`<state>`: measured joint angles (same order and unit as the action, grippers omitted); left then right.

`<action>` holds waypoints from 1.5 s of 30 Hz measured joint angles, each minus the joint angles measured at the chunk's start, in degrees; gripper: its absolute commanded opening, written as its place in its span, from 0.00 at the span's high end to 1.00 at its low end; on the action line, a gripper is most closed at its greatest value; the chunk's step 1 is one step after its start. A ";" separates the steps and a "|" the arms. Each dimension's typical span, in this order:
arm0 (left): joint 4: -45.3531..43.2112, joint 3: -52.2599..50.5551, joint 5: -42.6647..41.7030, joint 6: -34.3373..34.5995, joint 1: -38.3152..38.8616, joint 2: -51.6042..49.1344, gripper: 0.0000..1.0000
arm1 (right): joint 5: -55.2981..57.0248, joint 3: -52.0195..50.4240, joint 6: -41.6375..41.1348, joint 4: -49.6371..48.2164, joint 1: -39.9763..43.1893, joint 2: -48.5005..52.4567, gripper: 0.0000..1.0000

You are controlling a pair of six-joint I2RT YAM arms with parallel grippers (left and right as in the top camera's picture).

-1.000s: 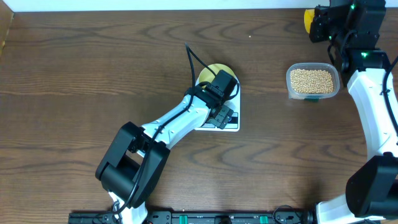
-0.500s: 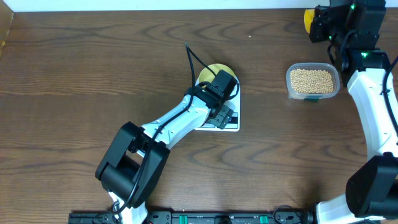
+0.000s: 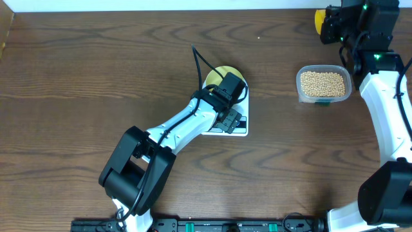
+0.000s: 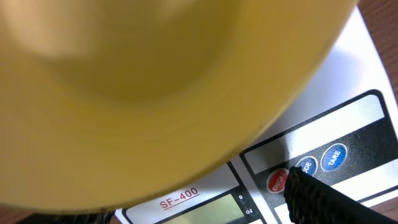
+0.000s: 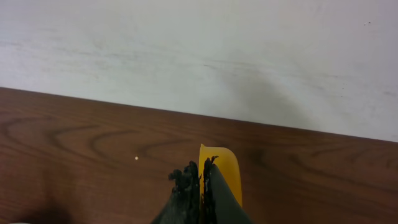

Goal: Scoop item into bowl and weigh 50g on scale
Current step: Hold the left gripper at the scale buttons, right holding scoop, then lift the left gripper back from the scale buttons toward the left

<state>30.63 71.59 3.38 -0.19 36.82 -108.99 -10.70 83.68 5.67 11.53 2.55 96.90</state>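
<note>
Pale yellow round bowl (image 3: 216, 72) is sitting on the white rectangular digital scale (image 3: 243, 127), under the left gripper (image 3: 230, 90).
One black fingertip (image 4: 311, 193) is showing just beside the red round button (image 4: 278, 181) of the scale (how wide this pincer is standing, I cannot tell). The right gripper (image 5: 200, 186) is pinching the bright yellow plastic scoop (image 5: 222, 169) with fingers closed tight; the small tan beans (image 3: 323, 82) are lying in the clear plastic tub (image 3: 299, 85), well apart from the bowl.
</note>
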 measured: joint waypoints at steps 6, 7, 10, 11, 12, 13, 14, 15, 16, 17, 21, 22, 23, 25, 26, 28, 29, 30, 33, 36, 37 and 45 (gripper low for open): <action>-0.02 0.00 -0.22 0.02 0.00 -1.11 0.13 | 0.00 0.00 0.00 0.00 0.00 0.00 0.99; -0.04 0.00 -0.26 0.04 0.00 -1.11 0.13 | 0.00 0.00 0.00 -0.02 0.00 0.00 0.99; -0.04 0.00 -0.26 0.02 0.00 -1.11 0.12 | -0.02 0.00 0.00 -0.02 0.00 0.00 0.99; -0.04 0.00 -0.26 0.02 0.00 -1.11 0.13 | -0.02 0.00 0.00 -0.02 0.00 0.00 0.99; -0.04 0.00 -0.26 0.02 0.00 -1.11 0.13 | 0.00 0.00 0.00 -0.02 0.00 0.00 0.99; -0.04 0.00 -0.26 0.02 0.00 -1.11 0.12 | 0.00 0.00 0.00 -0.04 0.00 0.00 0.99; -0.04 0.00 -0.26 0.04 0.00 -1.11 0.12 | 0.00 0.00 0.00 -0.02 0.00 0.00 0.99; -0.04 0.00 -0.26 0.02 0.00 -1.11 0.12 | 0.00 0.00 0.00 -0.04 0.00 0.00 0.99; 0.00 0.00 -0.26 0.02 0.00 -1.11 0.13 | 0.00 0.00 0.00 -0.04 0.00 0.00 0.99; 0.02 0.00 -0.26 0.04 0.00 -1.11 0.12 | 0.00 0.00 0.00 -0.02 0.00 0.00 0.99; 0.79 0.00 -0.42 0.07 0.00 -0.94 0.12 | 0.00 0.00 0.00 -0.04 0.00 0.00 0.99; 1.22 0.00 -0.42 0.04 0.00 -0.81 0.12 | -0.02 0.00 0.00 -0.02 0.00 0.00 0.99; 1.70 0.00 -0.37 0.04 0.00 -0.66 0.13 | -0.02 0.00 0.00 -0.07 0.00 0.00 0.99; 2.32 0.00 -0.37 0.04 -0.02 -0.11 0.13 | 0.00 0.00 0.00 -0.15 0.00 0.00 0.99; 2.43 0.00 -0.31 0.04 -0.02 0.46 0.13 | 0.00 0.00 0.00 -0.22 0.00 0.00 0.99; 2.62 0.00 -0.24 0.04 -0.02 2.34 0.13 | -0.02 0.00 0.00 -0.22 0.00 0.00 0.99; 2.69 0.00 -0.22 0.04 0.00 3.54 0.12 | -0.02 0.00 0.00 -0.20 0.00 0.00 0.99; 2.69 0.00 -0.22 0.04 0.00 5.01 0.13 | -0.02 0.00 0.00 -0.20 0.00 0.00 0.99; 2.69 0.00 -0.22 0.04 -0.02 9.55 0.03 | -0.02 0.00 0.00 -0.28 0.00 0.00 0.99; 2.67 0.00 -0.20 0.13 0.00 12.96 0.02 | -0.02 0.00 0.00 -0.31 0.00 0.00 0.99; 2.64 0.00 -0.17 0.17 -0.02 13.49 0.02 | -0.02 0.00 0.00 -0.31 0.00 0.00 0.99; 2.69 0.00 -0.20 0.20 -0.02 13.90 0.02 | -0.02 0.00 0.00 -0.44 0.00 0.00 0.99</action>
<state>33.32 71.59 3.18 0.01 36.80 -95.09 -10.72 83.68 5.67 11.09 2.55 96.90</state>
